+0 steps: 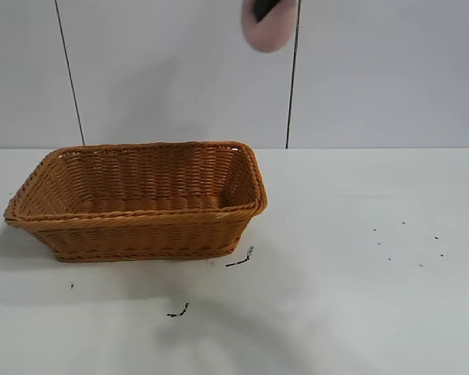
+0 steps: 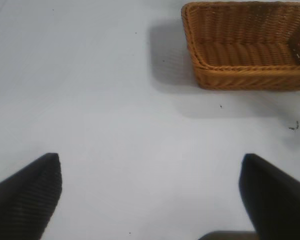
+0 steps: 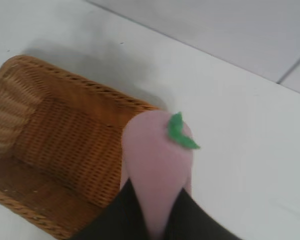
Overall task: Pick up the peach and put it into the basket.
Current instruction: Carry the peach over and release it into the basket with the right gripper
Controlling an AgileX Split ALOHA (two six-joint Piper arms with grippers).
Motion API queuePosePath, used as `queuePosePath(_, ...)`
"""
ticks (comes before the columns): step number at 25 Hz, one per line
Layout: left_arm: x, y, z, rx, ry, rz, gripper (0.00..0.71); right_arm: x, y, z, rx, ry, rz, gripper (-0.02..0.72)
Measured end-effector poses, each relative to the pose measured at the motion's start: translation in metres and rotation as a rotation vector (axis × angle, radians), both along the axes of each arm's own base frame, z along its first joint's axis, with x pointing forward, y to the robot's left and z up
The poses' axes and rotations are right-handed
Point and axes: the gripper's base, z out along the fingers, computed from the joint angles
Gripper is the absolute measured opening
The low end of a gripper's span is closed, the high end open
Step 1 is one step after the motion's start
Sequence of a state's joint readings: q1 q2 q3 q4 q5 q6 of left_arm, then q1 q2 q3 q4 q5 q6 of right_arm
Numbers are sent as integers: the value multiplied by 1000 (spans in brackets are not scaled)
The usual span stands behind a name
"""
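Observation:
The pale pink peach [image 1: 266, 30] hangs high in the air, above and just right of the basket's right end. My right gripper [image 1: 263, 8] is shut on it; only a dark fingertip shows at the top edge of the exterior view. In the right wrist view the peach [image 3: 157, 165], with a green leaf, sits pinched between the two black fingers [image 3: 115, 215], over the basket's right end. The orange-brown wicker basket [image 1: 141, 223] stands on the white table at left, empty. My left gripper [image 2: 150, 197] is open and empty above bare table, away from the basket [image 2: 250, 75].
The white table [image 1: 359, 297] carries a few small dark specks and scraps [image 1: 241, 259] in front of and to the right of the basket. A grey panelled wall [image 1: 172, 70] stands behind the table.

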State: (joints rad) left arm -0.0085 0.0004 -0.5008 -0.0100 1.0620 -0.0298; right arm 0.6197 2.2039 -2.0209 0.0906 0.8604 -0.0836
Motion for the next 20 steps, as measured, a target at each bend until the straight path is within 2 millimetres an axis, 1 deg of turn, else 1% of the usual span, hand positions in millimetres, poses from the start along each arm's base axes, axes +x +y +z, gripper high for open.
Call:
queuePosePath(2,0,0,0,0,0,0,693,4,11,-31,-19,24,11,-11)
queuePosePath(6,0,0,0,0,0,0,693,11,21,-82,-53,54,17,-11)
queuePosePath(8,0,0,0,0,0,0,693,13,23,-97,-72,64,20,-7)
queuePosePath(10,0,0,0,0,0,0,693,13,23,-103,-86,75,22,27)
queuePosePath(11,0,0,0,0,0,0,693,12,23,-104,-88,78,23,77)
queuePosePath(12,0,0,0,0,0,0,693,12,23,-104,-88,79,23,154)
queuePosePath(14,0,0,0,0,0,0,693,12,22,-100,-87,74,23,359)
queuePosePath(15,0,0,0,0,0,0,693,12,22,-97,-83,69,23,485)
queuePosePath(16,0,0,0,0,0,0,693,12,22,-92,-79,62,23,571)
queuePosePath(17,0,0,0,0,0,0,693,11,22,-87,-72,53,23,621)
queuePosePath(18,0,0,0,0,0,0,693,11,21,-79,-64,41,23,647)
queuePosePath(19,0,0,0,0,0,0,693,10,21,-69,-53,25,23,666)
queuePosePath(20,0,0,0,0,0,0,693,10,21,-69,-53,25,23,666)
